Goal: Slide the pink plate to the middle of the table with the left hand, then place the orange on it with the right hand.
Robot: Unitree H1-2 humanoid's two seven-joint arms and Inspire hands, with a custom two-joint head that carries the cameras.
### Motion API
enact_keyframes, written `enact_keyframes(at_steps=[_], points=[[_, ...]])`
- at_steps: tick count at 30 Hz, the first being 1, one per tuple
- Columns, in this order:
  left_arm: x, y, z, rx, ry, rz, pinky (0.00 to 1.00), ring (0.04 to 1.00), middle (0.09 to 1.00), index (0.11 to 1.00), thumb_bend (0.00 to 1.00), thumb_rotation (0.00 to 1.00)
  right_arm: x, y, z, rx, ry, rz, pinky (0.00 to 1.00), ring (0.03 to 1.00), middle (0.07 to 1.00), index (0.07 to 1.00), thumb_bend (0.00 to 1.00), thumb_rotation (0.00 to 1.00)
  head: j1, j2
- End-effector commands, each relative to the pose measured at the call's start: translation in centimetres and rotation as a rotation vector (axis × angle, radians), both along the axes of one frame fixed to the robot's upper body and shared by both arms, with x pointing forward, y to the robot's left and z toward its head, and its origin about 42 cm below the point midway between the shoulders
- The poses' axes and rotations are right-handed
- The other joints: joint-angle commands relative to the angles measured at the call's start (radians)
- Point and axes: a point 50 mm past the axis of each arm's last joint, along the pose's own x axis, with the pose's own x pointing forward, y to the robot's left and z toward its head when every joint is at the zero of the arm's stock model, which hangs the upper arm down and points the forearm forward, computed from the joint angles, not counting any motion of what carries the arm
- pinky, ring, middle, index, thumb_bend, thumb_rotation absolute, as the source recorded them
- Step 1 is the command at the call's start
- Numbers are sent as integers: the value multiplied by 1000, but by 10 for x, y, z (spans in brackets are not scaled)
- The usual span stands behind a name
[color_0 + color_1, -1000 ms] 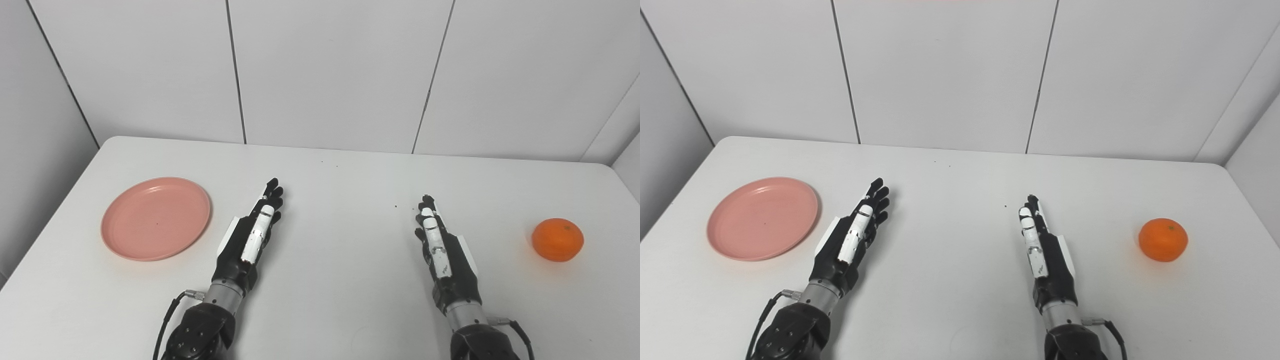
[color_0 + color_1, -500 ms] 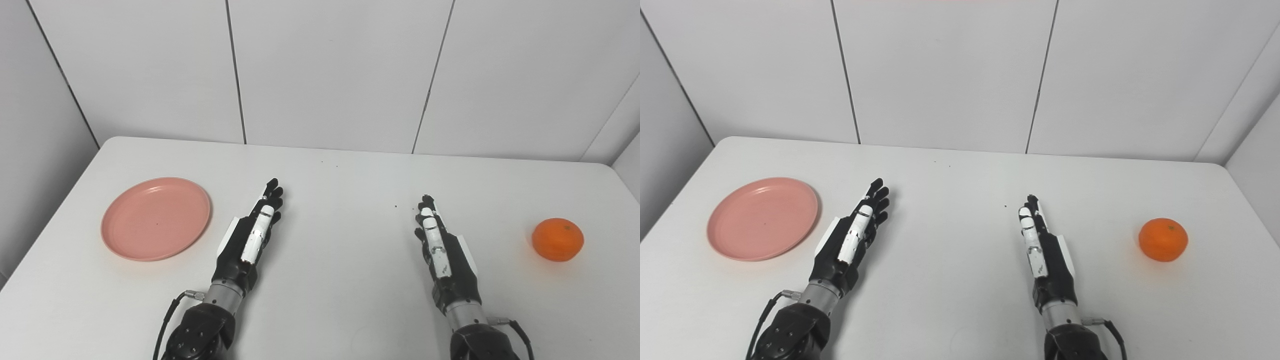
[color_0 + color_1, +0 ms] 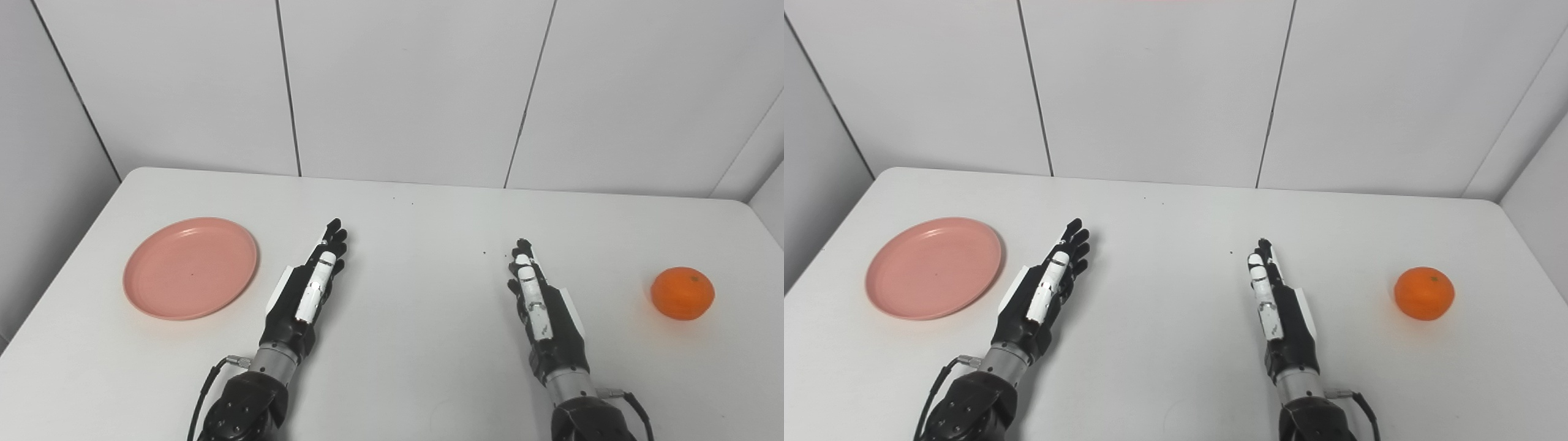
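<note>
A plain pink plate (image 3: 190,267) is seen left of the black left hand (image 3: 304,296), which is marked with white. An orange (image 3: 682,293) of bright orange, perhaps with a dark stem dot, is set on the white table (image 3: 416,343).

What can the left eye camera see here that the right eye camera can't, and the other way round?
Only the left eye view: a wider strip of the grey wall on the left, beside the table's left edge.

Only the right eye view: more bare table and wall to the right of the orange.

Both share: the pink plate lying empty near the table's left side, the orange alone near the right side, and between them the left hand and right hand, both open with fingers stretched forward, touching neither.
</note>
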Motion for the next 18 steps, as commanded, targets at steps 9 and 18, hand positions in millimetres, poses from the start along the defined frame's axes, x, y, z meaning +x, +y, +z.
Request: enact_keyframes(at_steps=[9, 18], points=[[3, -3, 12, -5, -47, -9, 1000, 1000, 1000, 1000, 408, 1000, 4, 4, 14, 7, -67, 7, 1000, 1000, 1000, 1000, 255, 1000, 1, -3], [2, -3, 13, -10, -46, -12, 1000, 1000, 1000, 1000, 406, 1000, 4, 4, 14, 17, -65, 9, 1000, 1000, 1000, 1000, 250, 1000, -1, -2]])
